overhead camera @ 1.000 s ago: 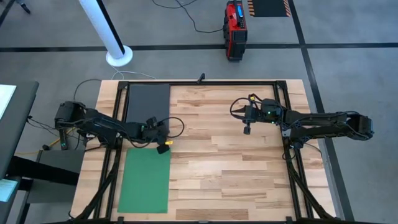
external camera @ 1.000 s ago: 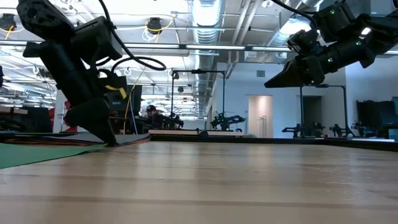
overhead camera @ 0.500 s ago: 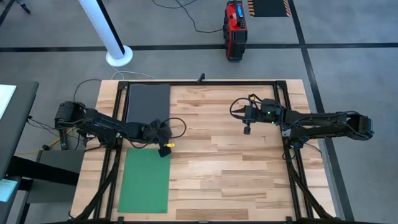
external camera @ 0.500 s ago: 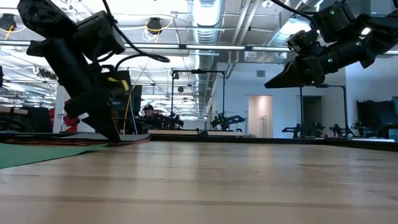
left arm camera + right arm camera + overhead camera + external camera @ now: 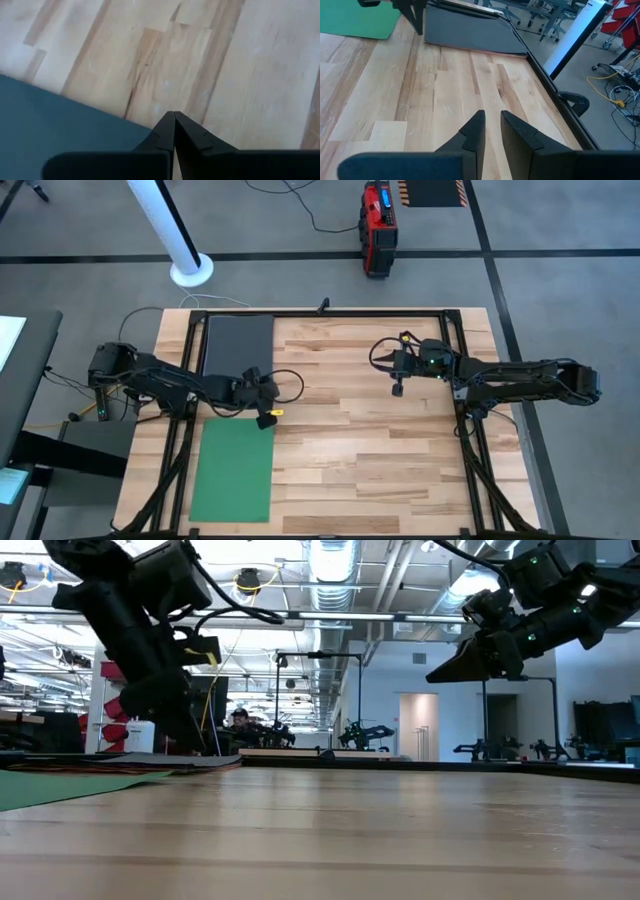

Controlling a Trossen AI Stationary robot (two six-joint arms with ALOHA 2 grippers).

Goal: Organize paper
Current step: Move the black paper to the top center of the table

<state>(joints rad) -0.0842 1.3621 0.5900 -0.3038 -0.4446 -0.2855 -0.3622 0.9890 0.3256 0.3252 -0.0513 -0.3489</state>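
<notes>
A green sheet of paper (image 5: 233, 470) lies flat at the table's near left. Beyond it, at the far left, a dark grey sheet (image 5: 238, 345) tops a flat stack; a pink edge (image 5: 506, 54) of a lower sheet shows under it. My left gripper (image 5: 264, 420) is shut with nothing between its fingers. It hangs above the green sheet's far right corner (image 5: 135, 125), clear of the table in the low view. My right gripper (image 5: 398, 389) hovers high over the table's middle right, its fingers (image 5: 490, 119) a little apart and holding nothing.
Bare wood (image 5: 360, 450) stretches across the table's middle and near right. A black frame rail (image 5: 330, 311) runs along the far edge, with more rails down both sides. A white post (image 5: 165, 225) and a red case (image 5: 377, 225) stand on the floor beyond the table.
My left gripper has risen from the tabletop at the stack's near edge and drifted slightly toward the table's right, staying shut. The sheets lie as they did.
</notes>
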